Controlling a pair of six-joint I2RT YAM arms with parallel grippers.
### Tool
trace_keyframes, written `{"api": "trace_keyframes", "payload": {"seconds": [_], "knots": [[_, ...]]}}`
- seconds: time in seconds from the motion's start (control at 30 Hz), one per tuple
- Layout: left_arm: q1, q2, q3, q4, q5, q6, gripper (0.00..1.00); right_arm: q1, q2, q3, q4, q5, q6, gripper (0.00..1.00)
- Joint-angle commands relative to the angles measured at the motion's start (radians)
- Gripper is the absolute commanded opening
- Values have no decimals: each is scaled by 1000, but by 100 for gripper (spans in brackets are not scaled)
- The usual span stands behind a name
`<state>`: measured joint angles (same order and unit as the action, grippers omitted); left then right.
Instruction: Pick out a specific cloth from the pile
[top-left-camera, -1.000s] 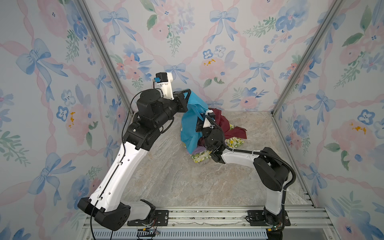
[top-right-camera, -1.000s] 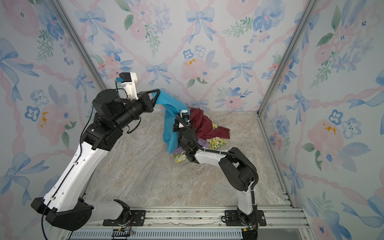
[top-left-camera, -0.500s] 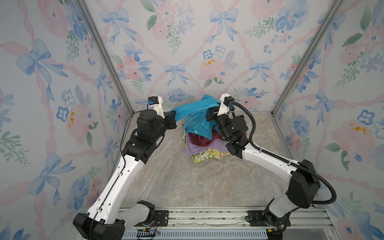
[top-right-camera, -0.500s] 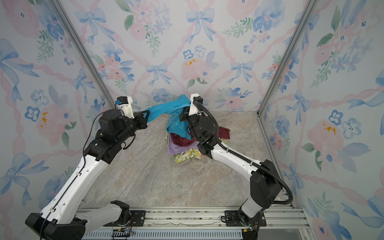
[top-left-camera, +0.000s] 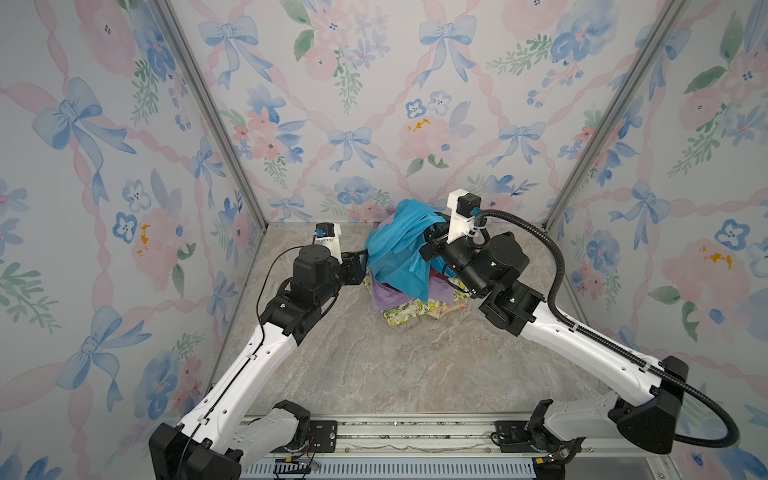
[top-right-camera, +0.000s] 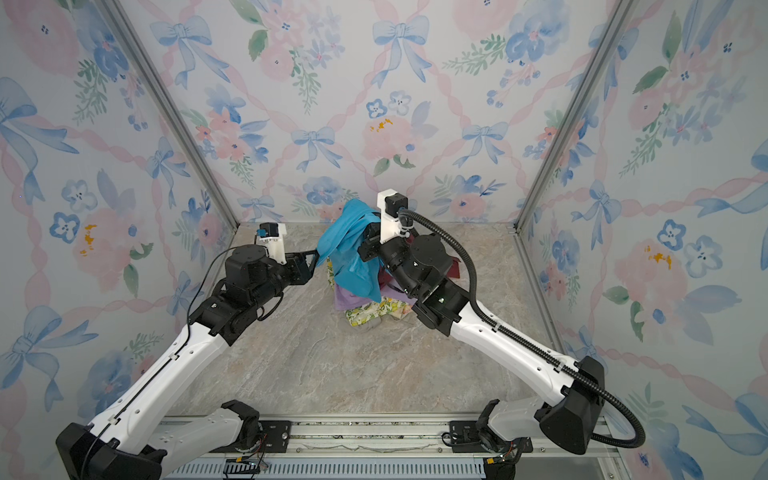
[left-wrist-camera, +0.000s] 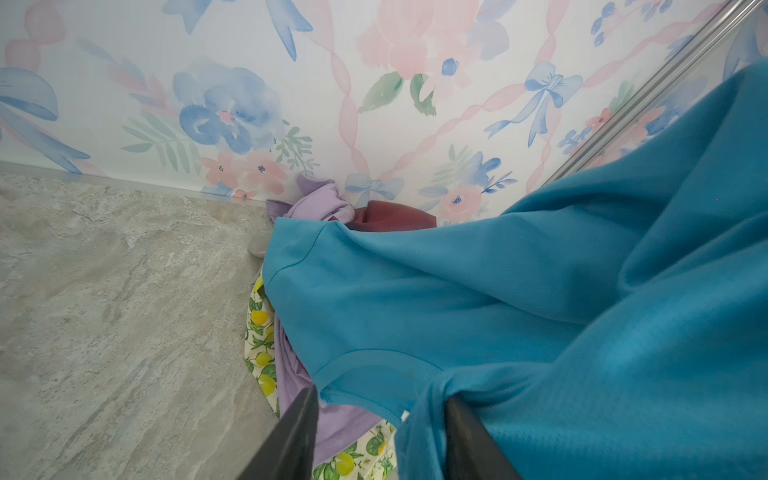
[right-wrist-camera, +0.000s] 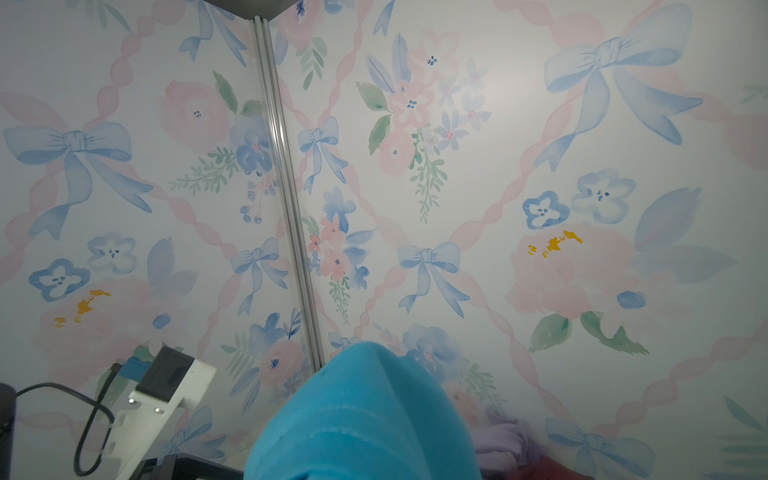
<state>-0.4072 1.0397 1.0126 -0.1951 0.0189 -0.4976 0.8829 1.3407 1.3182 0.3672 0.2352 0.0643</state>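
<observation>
The turquoise cloth (top-left-camera: 397, 253) hangs in folds over the pile (top-left-camera: 411, 307), lifted at its top by my right gripper (top-left-camera: 432, 245). That gripper is shut on the cloth (right-wrist-camera: 365, 419), which drapes over its jaws and hides the fingertips. My left gripper (left-wrist-camera: 382, 415) stands open at the cloth's left edge (top-right-camera: 332, 245). A fold of the cloth (left-wrist-camera: 498, 316) lies between its fingers, against one finger (left-wrist-camera: 469, 440). Beneath show the pale lavender cloth (top-left-camera: 388, 293), lemon-print fabric (top-left-camera: 409, 312) and dark maroon cloth (left-wrist-camera: 390, 216).
The pile sits near the back wall (top-left-camera: 374, 124) on a marble-look floor (top-left-camera: 374, 365). Metal corner posts (top-left-camera: 212, 116) and floral side walls close in both sides. The arm bases stand on a rail (top-left-camera: 395, 432) at the front edge.
My left gripper has opened and dropped lower by the pile. The cloth, stretched between both grippers half a second ago, now hangs from the right gripper alone.
</observation>
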Motion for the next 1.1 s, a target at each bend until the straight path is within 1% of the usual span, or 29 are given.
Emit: {"api": "trace_keyframes", "payload": {"seconds": [0.0,0.07,0.23,0.33,0.37,0.4,0.53,0.63,0.73,0.87,0.93,1.0,1.07], "knots": [[5,-77,-55,-33,-35,33,64,44,-36,35,-62,31,17,0],[5,-112,-68,-63,-27,70,73,59,-34,32,-94,41,28,0],[6,-180,-104,-122,-21,142,89,73,-19,18,-136,49,32,0],[6,-194,-137,-131,-29,158,92,62,-12,-7,-149,64,31,0],[5,-187,-145,-136,-30,164,93,53,-12,-22,-146,52,42,0],[6,-179,-152,-139,-32,166,95,43,-11,-33,-143,41,51,0],[7,-167,-174,-136,-10,169,98,1,13,-74,-148,-10,76,0],[7,-175,-187,-136,-11,202,98,-40,43,-114,-133,-59,109,0],[7,-199,-212,-159,-42,243,98,-90,70,-142,-118,-105,142,0],[6,-275,-266,-161,6,276,98,-170,80,-178,-98,-177,171,0],[7,-310,-290,-165,4,309,98,-202,80,-187,-88,-201,173,0],[3,-333,-306,-163,-2,328,98,-223,81,-187,-86,-223,173,0],[1,-328,-304,-155,34,342,98,-231,81,-192,-77,-241,168,0]]}}
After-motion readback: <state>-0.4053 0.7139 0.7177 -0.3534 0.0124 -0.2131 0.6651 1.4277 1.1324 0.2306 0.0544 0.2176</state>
